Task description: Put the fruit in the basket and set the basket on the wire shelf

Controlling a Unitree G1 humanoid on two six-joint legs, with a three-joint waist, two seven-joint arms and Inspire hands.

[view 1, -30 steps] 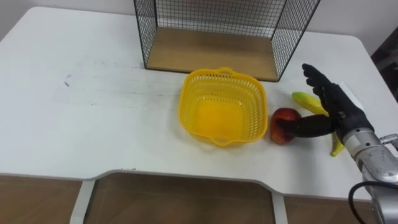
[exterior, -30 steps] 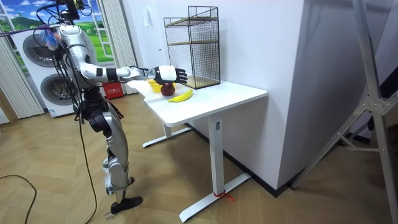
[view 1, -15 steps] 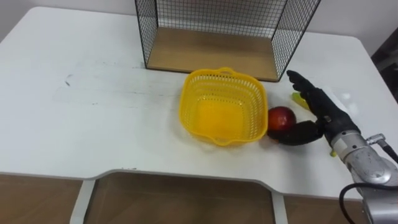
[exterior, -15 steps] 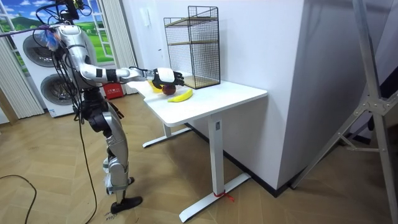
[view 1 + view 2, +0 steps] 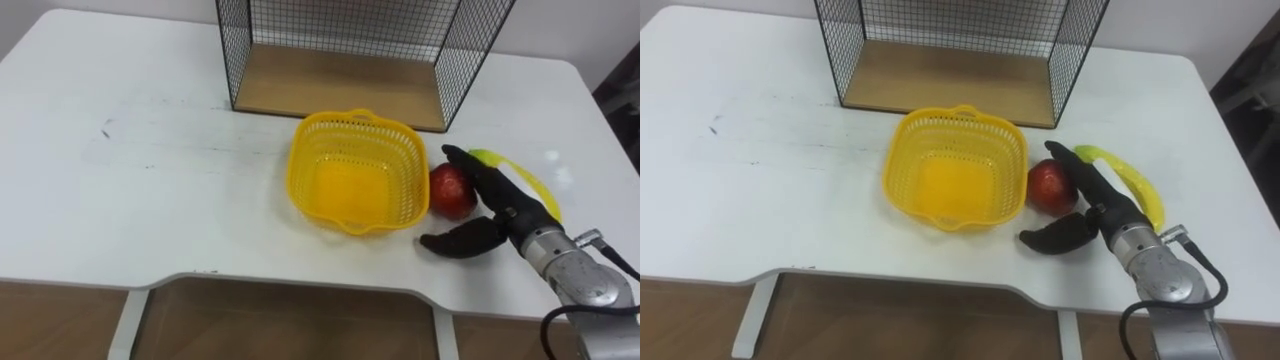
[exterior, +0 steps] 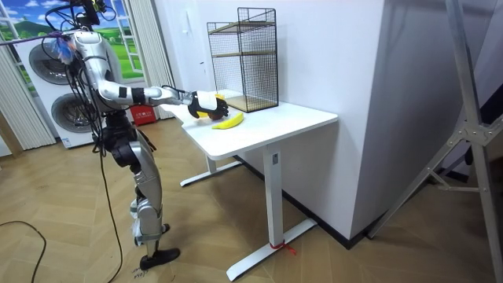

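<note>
**Right hand [image 5: 503, 208] at the apple.** The hand is spread wide and holds nothing. Its straight fingers [image 5: 468, 168] run along the right flank of the apple [image 5: 450, 190], touching it or all but touching it; which one cannot be told. The thumb [image 5: 455, 243] lies low over the desk [image 5: 150, 200] on the near side, clear of the fruit. The apple rests on the desk just beside the right wall of the yellow basket [image 5: 303, 170], which is empty. The banana [image 5: 535, 188] lies on the desk behind the hand, partly covered by it. Beyond the basket stands the wire shelf [image 5: 340, 85], its wooden floor bare. In the room view the robot stands at the desk's long front side, on the room view's left, its right arm stretched out over the top.

*Handling, as judged.*
- **Apple:** firm, smooth and round, so it is likely to roll toward the basket if pushed from one side. It is best taken across its widest girth, with the thumb brought up opposite the fingers.
- **Banana:** lighter, curved and easily bruised, so it calls for a gentle hold at mid-length.
- **Basket:** a light plastic lattice, probably a little flexible. Its rim, or the small tabs at the near and far edges, offers the surest hold once the fruit is inside.
</note>
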